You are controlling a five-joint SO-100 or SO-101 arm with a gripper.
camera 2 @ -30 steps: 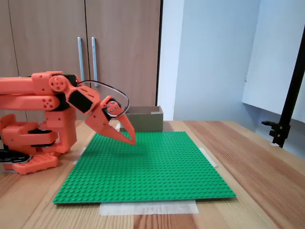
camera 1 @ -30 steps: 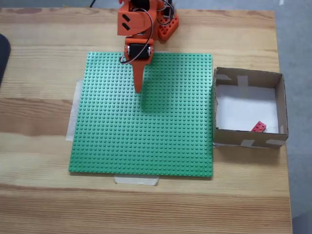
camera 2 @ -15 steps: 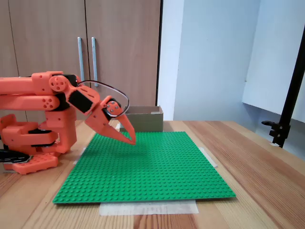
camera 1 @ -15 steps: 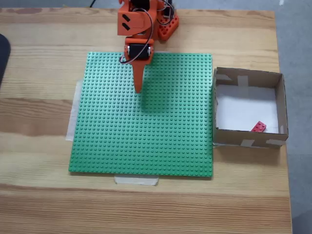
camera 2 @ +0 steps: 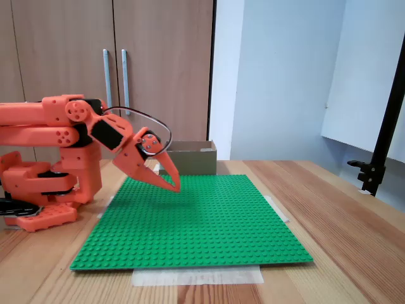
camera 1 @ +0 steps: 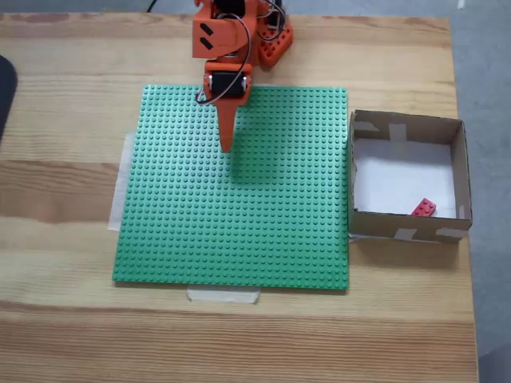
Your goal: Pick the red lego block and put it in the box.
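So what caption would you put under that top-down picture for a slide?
Red lego block lies in the box; the shut orange gripper is over the green baseplate.

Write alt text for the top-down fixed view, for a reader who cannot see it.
A red block lies in the lower right corner of an open cardboard box, right of a green baseplate taped to a wooden table. An orange arm reaches from the top edge, its shut, empty gripper pointing down over the baseplate's upper middle.

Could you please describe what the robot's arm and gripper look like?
The arm is bright orange plastic with black servo blocks at the joints and a thin dark cable looping over the wrist. The gripper tapers into long, pointed orange fingers.
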